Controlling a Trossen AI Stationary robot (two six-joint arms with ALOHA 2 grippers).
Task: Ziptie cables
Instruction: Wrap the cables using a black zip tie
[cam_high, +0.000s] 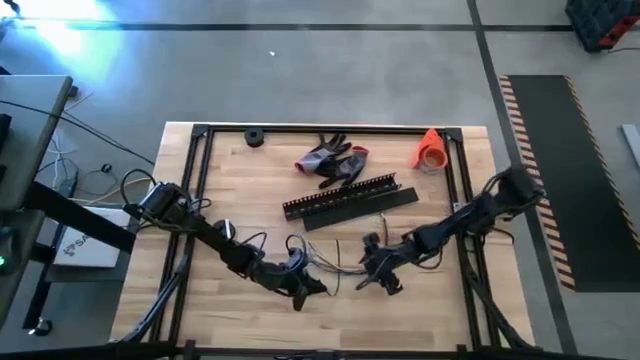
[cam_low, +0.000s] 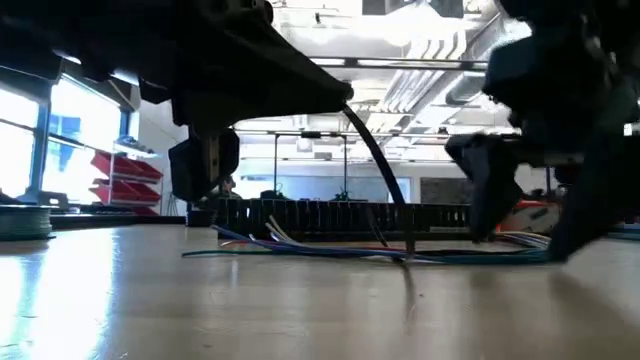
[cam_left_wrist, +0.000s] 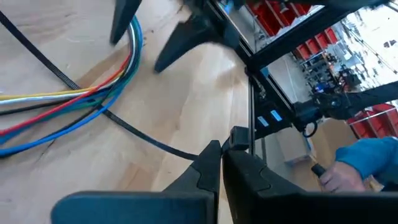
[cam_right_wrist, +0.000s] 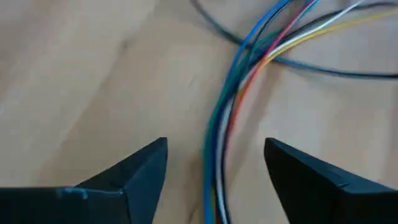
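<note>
Fingers of my right gripper (cam_right_wrist: 214, 165) are spread, straddling the cables (cam_right_wrist: 233, 106) just above the wood. Pressed together, my left gripper (cam_left_wrist: 221, 165) pinches a thin black ziptie (cam_left_wrist: 140, 134) at the bundle's nine o'clock end. Cables lie mid-table, toward six o'clock of the slotted strips (cam_high: 350, 203); open table (cam_high: 240, 180) surrounds them.
</note>
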